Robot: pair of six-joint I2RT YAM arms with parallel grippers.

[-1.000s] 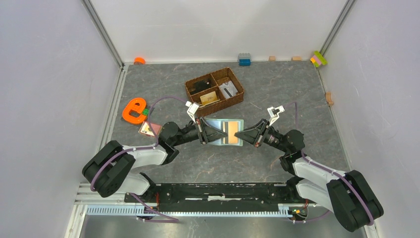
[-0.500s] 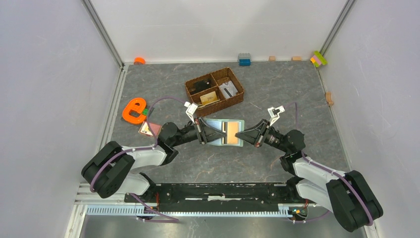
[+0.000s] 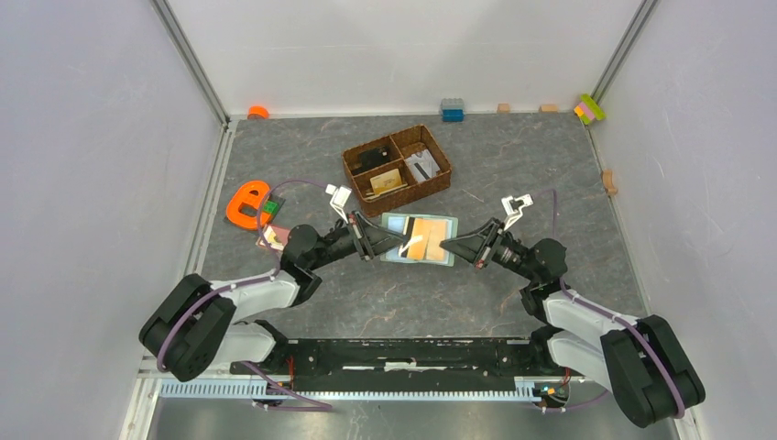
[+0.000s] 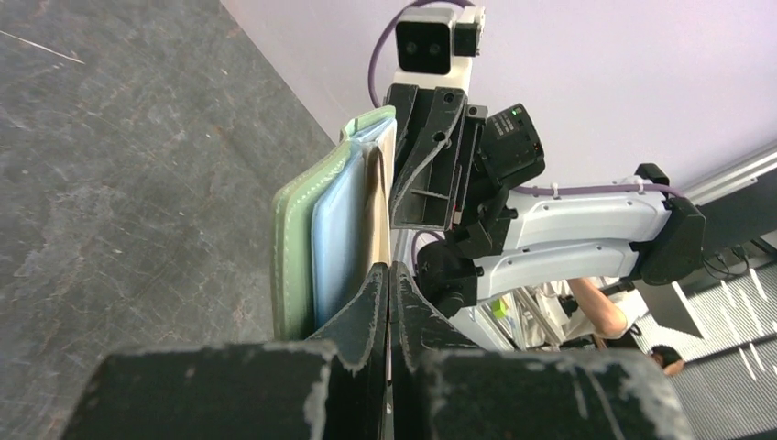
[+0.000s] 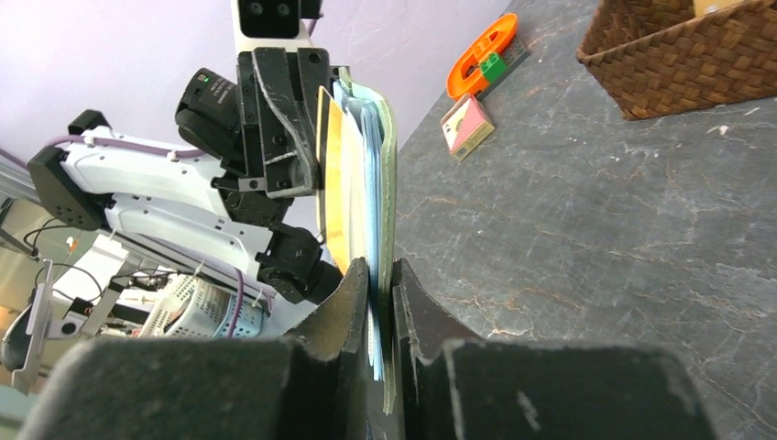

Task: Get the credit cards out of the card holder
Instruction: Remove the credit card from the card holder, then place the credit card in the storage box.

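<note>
Sage-green wallet (image 3: 443,225), open, held before the basket (image 3: 417,191): right gripper (image 3: 445,245) clamps its edge, left gripper (image 3: 399,242) pinches the tilted orange card (image 3: 424,236); any other cards are hidden.

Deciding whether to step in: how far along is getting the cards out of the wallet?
Done: no card lies on the table yet. In hand: the right claw grips the open wallet while the left claw pinches the orange card, which sits askew but overlaps the wallet. Remaining: pull it clear and set it down. More cards inside? Can't tell.
</note>
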